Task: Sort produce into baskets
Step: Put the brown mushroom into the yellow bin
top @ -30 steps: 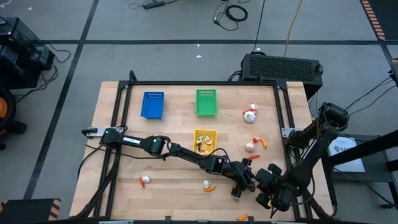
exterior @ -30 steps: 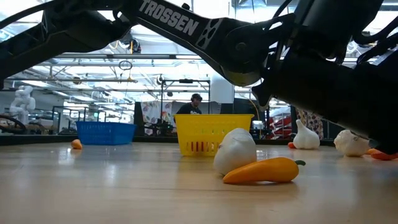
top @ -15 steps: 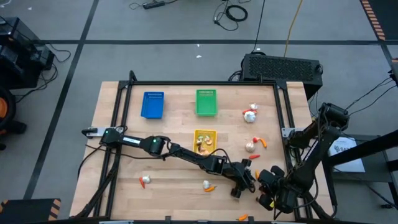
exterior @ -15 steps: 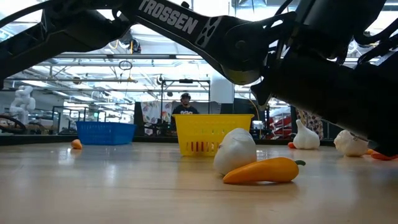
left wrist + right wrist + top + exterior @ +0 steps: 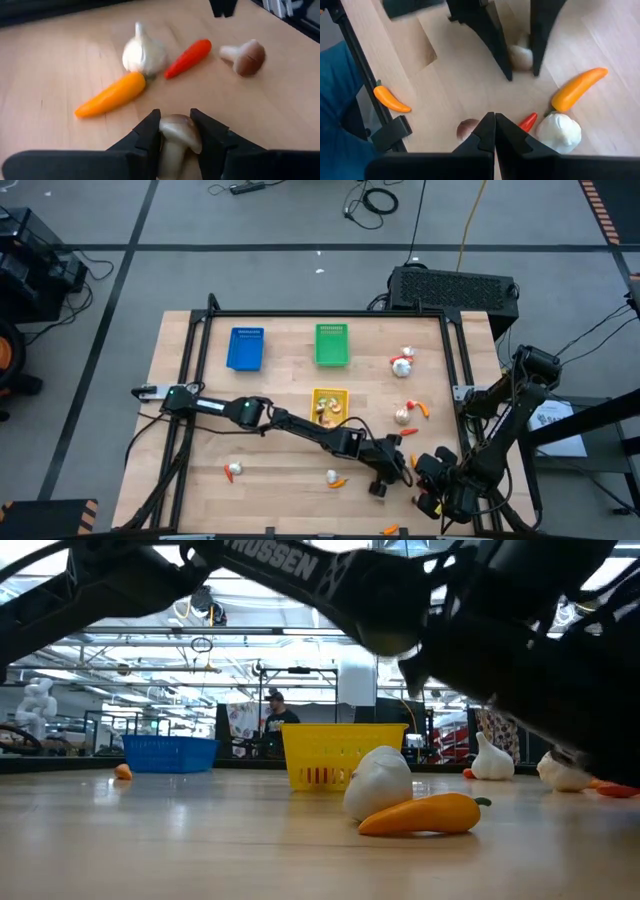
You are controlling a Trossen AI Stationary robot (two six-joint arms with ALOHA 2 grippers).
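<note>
My left gripper [image 5: 383, 480] reaches across to the table's near right and is shut on a pale mushroom [image 5: 179, 134], which also shows in the right wrist view [image 5: 521, 57]. Beyond it lie a garlic bulb [image 5: 144, 50], an orange pepper [image 5: 112, 95], a red chili [image 5: 189, 57] and a brown mushroom [image 5: 247, 56], all flat on the wood. My right gripper [image 5: 492, 116] is shut and empty, just right of the left one [image 5: 425, 485]. The blue basket [image 5: 245, 348], green basket [image 5: 332, 345] and yellow basket [image 5: 330, 405] stand farther back. My left gripper pinches the pale mushroom between its two fingers [image 5: 150, 135], one on each side of the cap [image 5: 186, 131]. The stem [image 5: 170, 157] runs back between the fingers and the cap points forward. The fingers slant down toward the table. I cannot tell whether the mushroom is clear of the wood.
The yellow basket holds some produce. Loose pieces include garlic [image 5: 402, 363], garlic with a carrot-like piece [image 5: 403, 415], garlic [image 5: 232, 470], garlic with an orange pepper [image 5: 415, 814] and an orange pepper [image 5: 392, 100] by the near edge rail. A person walks in the room behind [image 5: 275, 715].
In the low view my left arm has risen a little and shows blurred. Its gripper has shut on the pale mushroom. The person in the background has walked toward the left.
</note>
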